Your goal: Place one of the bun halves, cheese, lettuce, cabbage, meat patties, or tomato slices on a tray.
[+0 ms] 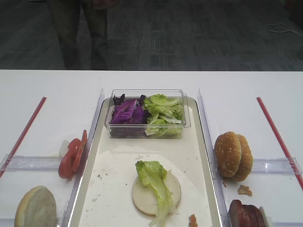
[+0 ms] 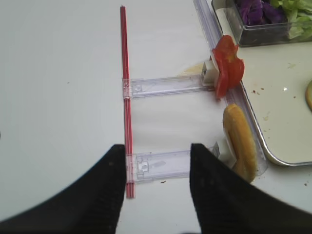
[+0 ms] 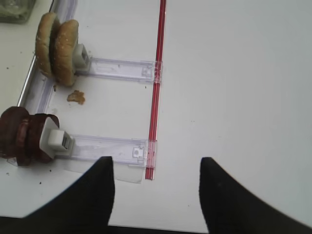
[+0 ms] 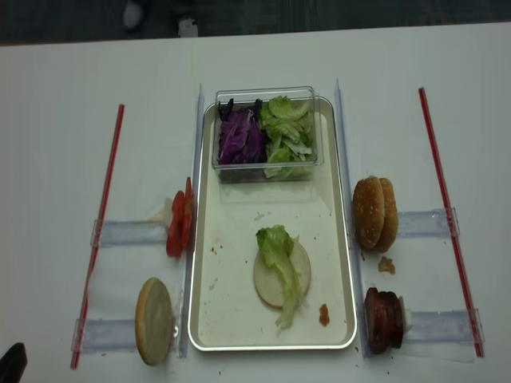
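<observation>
right wrist view: right gripper (image 3: 156, 195) jaws apart and empty, meat patties (image 3: 24, 134) standing on edge just ahead and left of them, nearer this arm than the left; tray (image 4: 345, 239) further left.

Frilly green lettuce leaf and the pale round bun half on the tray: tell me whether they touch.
Touching. The exterior high view shows the lettuce leaf draped directly across the bun half's flat cut face, no gap, both on the tray.
</observation>
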Tool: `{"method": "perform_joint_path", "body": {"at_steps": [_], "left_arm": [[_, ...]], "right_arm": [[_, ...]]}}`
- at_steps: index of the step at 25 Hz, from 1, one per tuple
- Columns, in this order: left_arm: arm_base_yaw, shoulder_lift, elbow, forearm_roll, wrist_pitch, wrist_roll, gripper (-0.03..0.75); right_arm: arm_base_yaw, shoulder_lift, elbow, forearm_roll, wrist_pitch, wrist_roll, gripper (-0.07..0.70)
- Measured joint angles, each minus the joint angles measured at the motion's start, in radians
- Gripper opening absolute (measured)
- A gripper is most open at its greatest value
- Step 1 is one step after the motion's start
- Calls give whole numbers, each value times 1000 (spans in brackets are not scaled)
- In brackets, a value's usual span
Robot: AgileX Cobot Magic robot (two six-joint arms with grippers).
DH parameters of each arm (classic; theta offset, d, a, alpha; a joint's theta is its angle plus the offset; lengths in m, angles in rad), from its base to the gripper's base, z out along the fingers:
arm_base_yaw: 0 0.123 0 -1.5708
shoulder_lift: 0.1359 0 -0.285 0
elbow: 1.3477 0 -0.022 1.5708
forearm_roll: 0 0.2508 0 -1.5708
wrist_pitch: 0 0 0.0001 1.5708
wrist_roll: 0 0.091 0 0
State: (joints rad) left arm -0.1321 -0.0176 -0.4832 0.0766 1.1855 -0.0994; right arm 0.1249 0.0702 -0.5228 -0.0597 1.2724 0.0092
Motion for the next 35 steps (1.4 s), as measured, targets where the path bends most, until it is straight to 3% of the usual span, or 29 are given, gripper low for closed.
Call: {"method": "perform_joint_path", "body": {"at_steps": [14,23,35], "left_arm": [[2,0,0,0,0,0,296],[2,0,0,0,0,0,295],[2,0,0,0,0,0,296]], "right_arm": [[-4,-87,2,6,9,-17,412],[-127,-87,44,78,-108,-42,412],[-149,-87,51,94,-118,-69,412]]}}
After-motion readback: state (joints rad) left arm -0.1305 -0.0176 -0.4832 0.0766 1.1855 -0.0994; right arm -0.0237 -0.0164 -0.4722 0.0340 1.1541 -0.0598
